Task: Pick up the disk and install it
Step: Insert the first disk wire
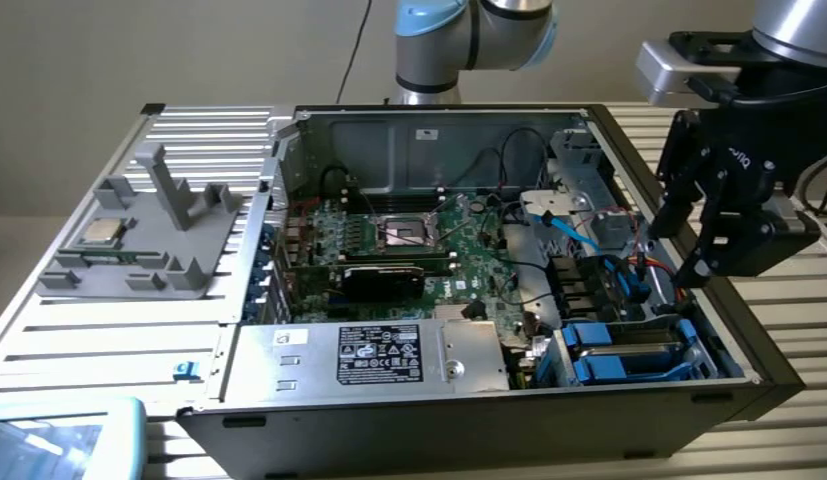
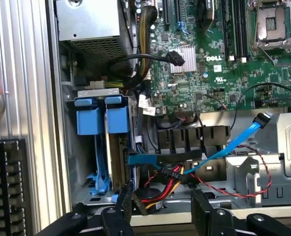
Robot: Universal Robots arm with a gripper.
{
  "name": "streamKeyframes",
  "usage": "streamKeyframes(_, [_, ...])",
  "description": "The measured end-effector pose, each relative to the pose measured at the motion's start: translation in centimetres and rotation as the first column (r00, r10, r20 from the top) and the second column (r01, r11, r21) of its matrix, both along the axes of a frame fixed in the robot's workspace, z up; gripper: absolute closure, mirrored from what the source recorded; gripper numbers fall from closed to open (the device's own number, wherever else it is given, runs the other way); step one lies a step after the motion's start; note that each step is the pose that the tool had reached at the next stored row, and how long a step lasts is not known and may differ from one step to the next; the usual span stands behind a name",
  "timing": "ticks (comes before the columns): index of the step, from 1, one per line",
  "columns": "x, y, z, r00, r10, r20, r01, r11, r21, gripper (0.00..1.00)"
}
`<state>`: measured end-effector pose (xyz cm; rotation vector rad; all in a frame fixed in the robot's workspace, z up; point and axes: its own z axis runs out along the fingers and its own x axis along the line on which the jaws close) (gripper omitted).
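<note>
**A:** Open black tower computer case [image 1: 767,375] lying on its side, and the black two-fingered gripper [image 1: 677,255] hangs over its drive corner. The jaws are spread wide with nothing between them.

**B:** So where's the disk?

**A:** Down in the grey metal drive cage [image 1: 717,352]. Two bright blue plastic tabs sit side by side. The silver-grey disk in its blue carrier [image 2: 118,118] looks to be the one nearer the green motherboard [image 2: 204,83], level with its neighbour.

**B:** Job done, then?

**A:** Picked and slotted, I'd judge. Whether the light-blue flat data cable [image 2: 234,142] is plugged into it, I can't tell.

**B:** Any writing?

**A:** "DELL" in white on the motherboard. The big silver box [image 1: 373,355] carries a black-and-white sticker, too small to read.
</note>
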<state>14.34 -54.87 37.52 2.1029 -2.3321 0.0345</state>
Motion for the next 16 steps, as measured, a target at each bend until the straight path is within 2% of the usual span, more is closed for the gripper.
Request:
streamKeyframes(3, [-0.2,0.10,-0.43,0.9999,-0.014,0.0008,0.014,0.9999,0.0000,0.40])
streamKeyframes(8, [-0.8,0.58,-0.81,0.9997,-0.020,0.0115,0.020,0.9998,0.0003,0.40])
streamKeyframes(16, [-1.5,0.85,-1.85,0.9984,-0.056,0.0140,0.056,0.9985,0.0003,0.40])
